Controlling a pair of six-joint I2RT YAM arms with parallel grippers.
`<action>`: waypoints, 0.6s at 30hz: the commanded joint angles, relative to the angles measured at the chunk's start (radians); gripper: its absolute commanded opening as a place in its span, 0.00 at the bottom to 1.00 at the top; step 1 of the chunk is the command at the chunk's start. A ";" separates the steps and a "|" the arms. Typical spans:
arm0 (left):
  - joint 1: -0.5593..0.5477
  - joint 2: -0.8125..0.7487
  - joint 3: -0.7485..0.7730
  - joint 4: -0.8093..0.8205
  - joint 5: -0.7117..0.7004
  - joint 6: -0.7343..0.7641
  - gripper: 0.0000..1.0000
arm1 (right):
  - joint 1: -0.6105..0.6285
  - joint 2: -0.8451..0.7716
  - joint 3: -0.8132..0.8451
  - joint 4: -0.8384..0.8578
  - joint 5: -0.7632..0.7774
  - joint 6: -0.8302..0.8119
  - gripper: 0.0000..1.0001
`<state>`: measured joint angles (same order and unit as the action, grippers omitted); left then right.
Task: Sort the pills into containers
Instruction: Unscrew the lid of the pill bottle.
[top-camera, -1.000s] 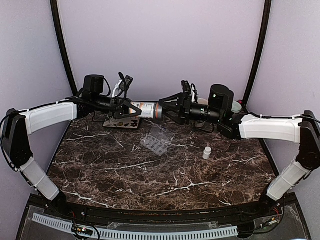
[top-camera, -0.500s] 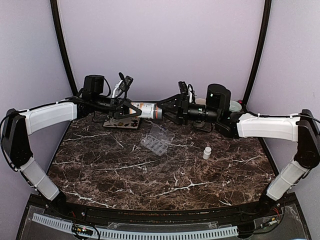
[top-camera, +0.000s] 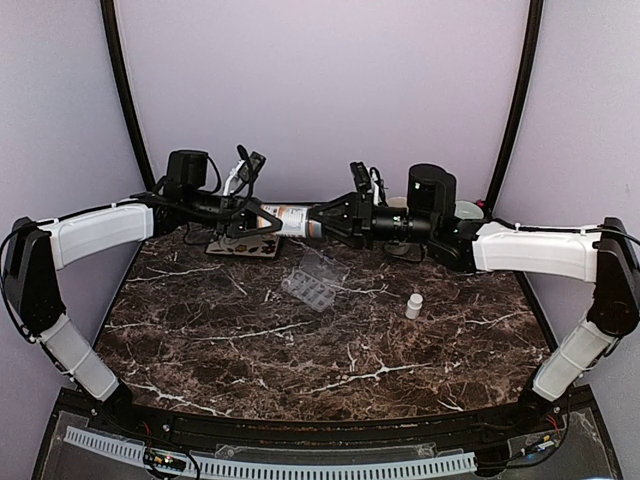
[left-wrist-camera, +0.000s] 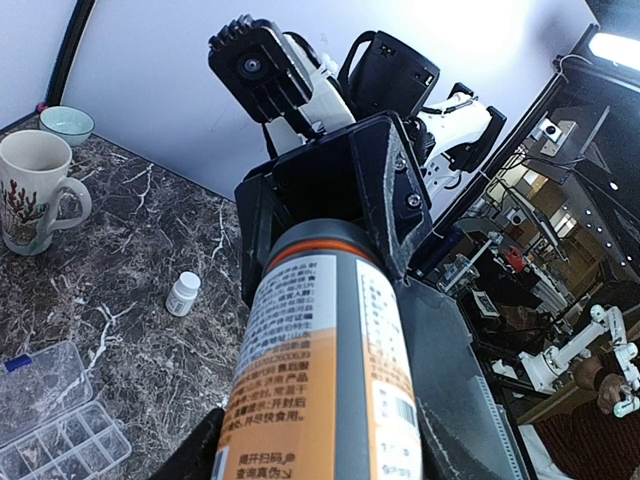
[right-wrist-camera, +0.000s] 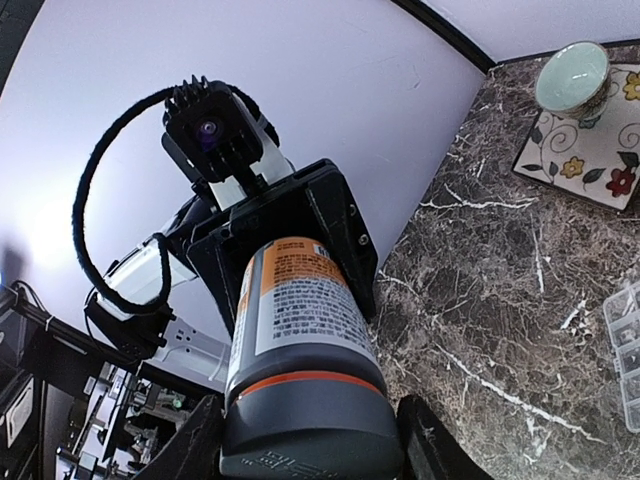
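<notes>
An orange pill bottle (top-camera: 290, 217) with a white label hangs level in the air at the back of the table, between my two grippers. My left gripper (top-camera: 262, 220) is shut on its body, which fills the left wrist view (left-wrist-camera: 320, 370). My right gripper (top-camera: 322, 218) faces it from the right. Its jaws are shut on the bottle's grey cap (right-wrist-camera: 310, 420). The clear pill organizer (top-camera: 312, 283) lies on the table below with its lid open. It also shows in the left wrist view (left-wrist-camera: 50, 420). No loose pills show.
A small white bottle (top-camera: 413, 305) stands right of the organizer. A flowered mat (top-camera: 245, 245) with a small bowl (right-wrist-camera: 572, 75) lies at the back left. A mug (left-wrist-camera: 35, 190) and another bowl (left-wrist-camera: 67, 124) stand at the back right. The table top is dark marble.
My right gripper has moved left toward the bottle, and its jaws are now shut on the cap. The left gripper and the bottle have not moved.
</notes>
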<state>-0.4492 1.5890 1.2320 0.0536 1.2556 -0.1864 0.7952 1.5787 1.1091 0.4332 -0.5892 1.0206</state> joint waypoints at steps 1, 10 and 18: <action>-0.001 -0.044 0.039 0.006 0.020 0.008 0.00 | 0.022 0.003 0.097 -0.112 0.000 -0.172 0.22; -0.002 -0.042 0.053 0.052 0.090 -0.076 0.00 | 0.024 -0.030 0.124 -0.306 0.017 -0.651 0.21; -0.001 -0.031 0.053 0.106 0.160 -0.166 0.00 | 0.026 -0.065 0.083 -0.360 0.112 -0.952 0.23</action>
<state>-0.4458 1.5871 1.2453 0.0715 1.3182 -0.2977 0.8162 1.5402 1.2224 0.1596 -0.5602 0.2749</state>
